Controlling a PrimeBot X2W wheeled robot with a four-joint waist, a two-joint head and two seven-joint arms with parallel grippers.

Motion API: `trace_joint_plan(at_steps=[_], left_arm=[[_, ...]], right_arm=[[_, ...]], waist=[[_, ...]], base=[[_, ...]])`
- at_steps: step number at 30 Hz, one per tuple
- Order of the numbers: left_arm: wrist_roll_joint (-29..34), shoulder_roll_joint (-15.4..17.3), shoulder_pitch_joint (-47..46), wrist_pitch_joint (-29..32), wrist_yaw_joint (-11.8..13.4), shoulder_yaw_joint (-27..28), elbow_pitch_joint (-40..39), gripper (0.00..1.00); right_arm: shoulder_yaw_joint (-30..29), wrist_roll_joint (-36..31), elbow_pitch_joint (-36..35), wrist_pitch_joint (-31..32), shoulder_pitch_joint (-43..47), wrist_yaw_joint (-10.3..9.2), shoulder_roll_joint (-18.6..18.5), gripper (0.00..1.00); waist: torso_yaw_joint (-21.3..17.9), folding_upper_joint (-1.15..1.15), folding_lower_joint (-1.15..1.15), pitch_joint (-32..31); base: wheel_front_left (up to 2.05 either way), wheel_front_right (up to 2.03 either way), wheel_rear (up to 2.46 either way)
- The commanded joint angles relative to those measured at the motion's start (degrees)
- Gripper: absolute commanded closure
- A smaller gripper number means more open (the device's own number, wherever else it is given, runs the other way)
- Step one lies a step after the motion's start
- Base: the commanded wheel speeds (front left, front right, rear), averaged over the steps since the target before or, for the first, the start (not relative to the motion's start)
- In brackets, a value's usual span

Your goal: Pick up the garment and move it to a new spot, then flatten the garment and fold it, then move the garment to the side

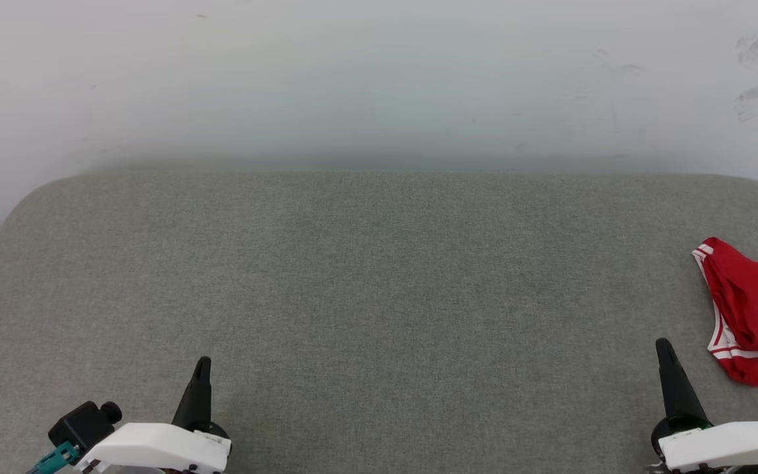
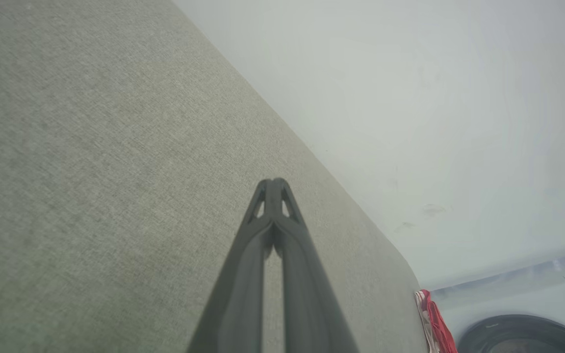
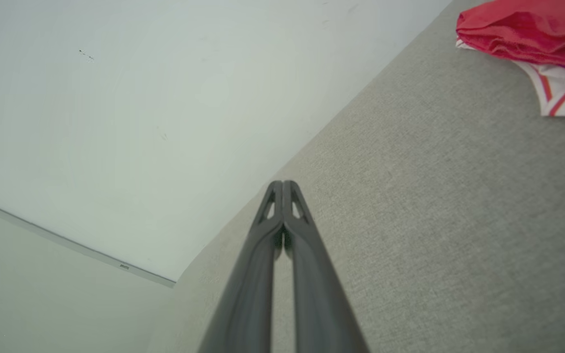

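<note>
Both pincers hang low over the grey desk [image 1: 379, 283], each pressed together and holding nothing. The shirt [image 1: 757, 309] lies folded just ahead and to the right of my right pincer [image 1: 664, 345], well apart from my left pincer [image 1: 202, 364]. I judge it light, limp and a little slick, so I would pinch a raised red fold near the striped trim rather than a flat layer.

Grey-green woven-fabric tabletop [image 1: 379, 276] with rounded corners, against scuffed white wall [image 1: 379, 79]; dark round rim [image 2: 518, 323] on pale unit beyond tabletop corner.
</note>
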Motion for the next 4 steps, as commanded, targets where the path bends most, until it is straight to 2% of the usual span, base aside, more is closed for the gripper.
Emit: trace_joint_plan(at_steps=[1, 4], left_arm=[[-1.3, 0.2, -1.7, 0.3, -0.4, 0.5, -0.3, 1.00], [-3.4, 0.1, -1.9, 0.8, -0.6, 0.8, -0.2, 1.00]], right_arm=[[-0.1, 1.3, -0.4, 0.3, -1.6, -0.01, -0.4, 1.00], [-0.2, 3.4, -0.1, 0.8, -1.9, -0.01, -0.4, 1.00]], waist=[[0.0, 0.00, 0.00, 0.0], [-0.1, 0.00, 0.00, 0.1]], base=[[0.00, 0.00, 0.00], [0.00, 0.00, 0.00]])
